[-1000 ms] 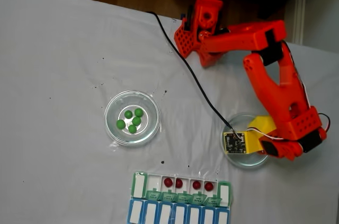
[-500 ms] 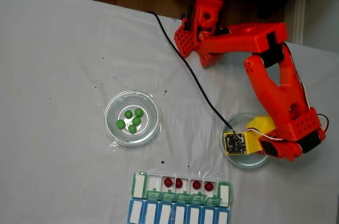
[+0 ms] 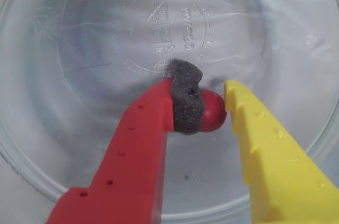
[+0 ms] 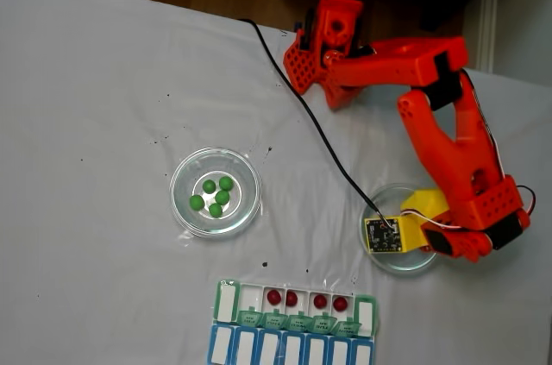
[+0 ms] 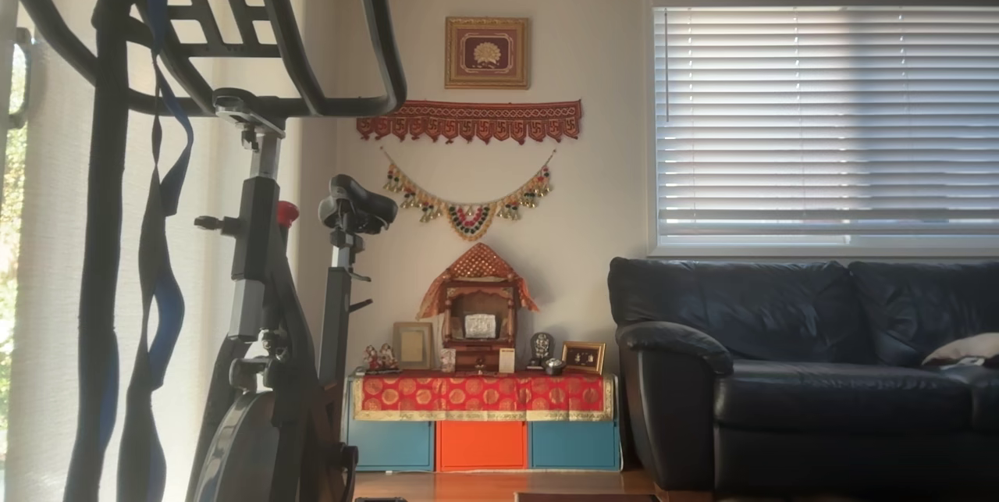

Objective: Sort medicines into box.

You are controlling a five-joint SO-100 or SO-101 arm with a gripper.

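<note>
The gripper (image 3: 212, 110) pinches a dark red ball (image 3: 212, 112) between its foam-padded red finger and yellow finger, low inside a glass dish (image 3: 69, 75). In the fixed view the pill box (image 4: 368, 313) lies below and left of that dish.

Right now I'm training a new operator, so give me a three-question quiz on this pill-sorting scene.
1. True or false: the gripper has a red ball between its foam pad and its yellow finger.
2. How many green balls lie in the left glass dish in the fixed view?
3. The red balls in the pill organiser number: A two, B four, C six.

Key: 1 true; 2 five; 3 B.
</note>
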